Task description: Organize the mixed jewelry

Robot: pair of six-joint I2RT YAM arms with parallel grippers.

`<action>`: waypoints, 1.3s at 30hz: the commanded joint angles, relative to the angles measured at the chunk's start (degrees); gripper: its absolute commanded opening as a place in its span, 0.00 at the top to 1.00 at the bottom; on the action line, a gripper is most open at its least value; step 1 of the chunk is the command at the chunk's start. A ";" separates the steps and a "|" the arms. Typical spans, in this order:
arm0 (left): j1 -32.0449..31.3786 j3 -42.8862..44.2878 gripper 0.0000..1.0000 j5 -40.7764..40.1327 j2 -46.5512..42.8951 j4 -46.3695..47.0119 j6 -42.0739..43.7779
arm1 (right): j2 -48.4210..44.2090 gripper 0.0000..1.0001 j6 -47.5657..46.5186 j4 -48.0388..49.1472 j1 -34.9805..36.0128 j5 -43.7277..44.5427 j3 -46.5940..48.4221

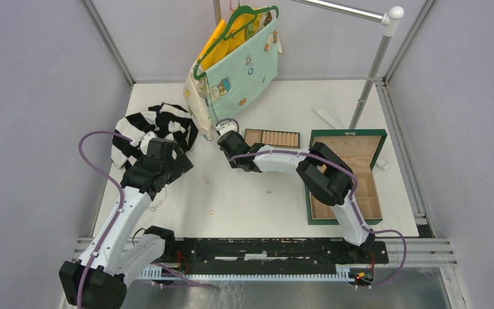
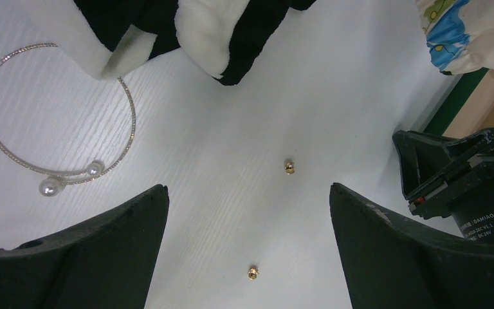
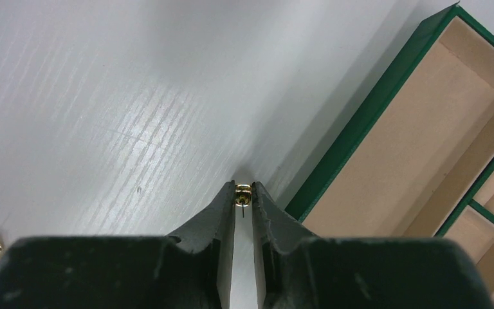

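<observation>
Now, with my right pincer clamped on a tiny gold stud over the desk, short of the green box, I should squeeze steadily and carry it level over the rim, my left pincer hanging open above two more gold pieces.

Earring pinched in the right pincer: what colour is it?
Gold. The earring shows best in the right wrist view.

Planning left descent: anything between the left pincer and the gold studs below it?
Nothing visible. Left pincer is open; nearer gold stud and farther gold stud lie on the table in its gap. Pearl bangle and striped cloth sit aside, clear of them.
</observation>
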 commanded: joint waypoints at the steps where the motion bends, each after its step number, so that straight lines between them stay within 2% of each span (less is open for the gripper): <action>1: 0.33 -0.21 0.00 0.67 -0.22 1.91 1.87 | -1.11 0.81 0.69 1.47 -0.17 0.43 -0.70; 4: 0.29 -0.21 0.00 0.67 -0.31 1.90 1.87 | -1.07 0.82 0.57 1.55 -0.14 0.53 -0.41; 6: 0.32 -0.20 0.00 0.67 -0.30 1.90 1.87 | -1.01 0.86 0.42 1.30 -0.12 0.76 -0.09; 9: 0.33 -0.21 0.00 0.67 -0.31 1.95 1.87 | -1.40 0.99 0.43 0.95 -0.12 0.82 0.09; 10: 0.38 -0.17 0.00 0.67 -0.27 1.91 1.87 | -1.77 1.00 0.34 0.90 -0.12 1.01 -0.04; 18: 0.27 -0.30 0.00 0.75 -0.40 2.07 1.87 | -6.37 1.00 -0.92 0.69 -0.20 0.95 -0.86; 22: 0.35 -0.29 0.00 0.81 -0.39 2.11 1.87 | -10.05 1.00 -0.96 -0.41 -0.95 -3.49 -1.11; 25: 0.27 -0.30 0.00 0.97 -0.48 2.14 1.96 | -13.84 1.00 0.15 -0.26 -3.16 -12.05 -2.94; 27: 0.33 -0.38 0.00 1.38 -0.51 2.47 2.08 | -17.45 1.00 1.51 2.58 -5.48 -22.36 -7.18; 32: 0.31 -0.01 0.00 1.96 -0.13 2.76 2.02 | -26.86 1.00 7.39 18.69 -11.50 -49.55 -21.96; 35: 0.31 -0.34 0.00 1.38 -1.11 3.15 2.28 | -28.61 1.00 9.02 20.19 -13.70 -60.92 -23.99; 39: 0.29 -0.36 0.00 1.16 -1.33 4.22 2.54 | -32.70 1.00 12.33 25.69 -14.72 -69.74 -27.62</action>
